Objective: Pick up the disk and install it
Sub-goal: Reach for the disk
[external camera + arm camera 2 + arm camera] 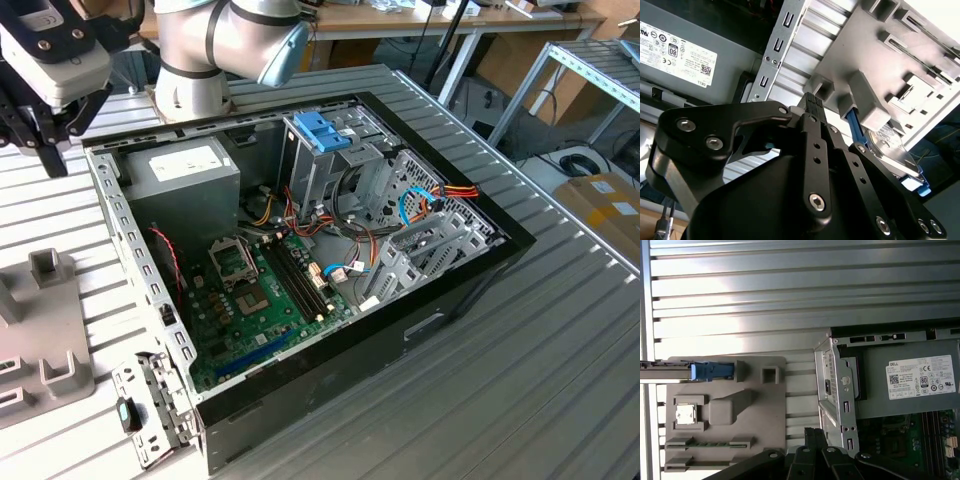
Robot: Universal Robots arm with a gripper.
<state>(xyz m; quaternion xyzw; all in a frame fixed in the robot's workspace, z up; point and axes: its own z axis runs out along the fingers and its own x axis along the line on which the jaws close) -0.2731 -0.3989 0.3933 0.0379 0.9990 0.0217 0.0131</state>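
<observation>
There's the disk (892, 150), standing on edge in a slot of the grey fixture (765, 410), its blue carrier frame (712, 371) plain to see, outside the case. The same fixture carries a square chip (686, 415) and a green memory stick (707, 443) in their own recesses. The gripper (38, 140) hangs at the upper left of the exterior view, clear of the disk; it is closed. Alongside, the open computer case (430, 300) holds a power supply (185, 175), a motherboard (260, 300) and a drive cage (330, 175) with a blue handle (322, 130).
</observation>
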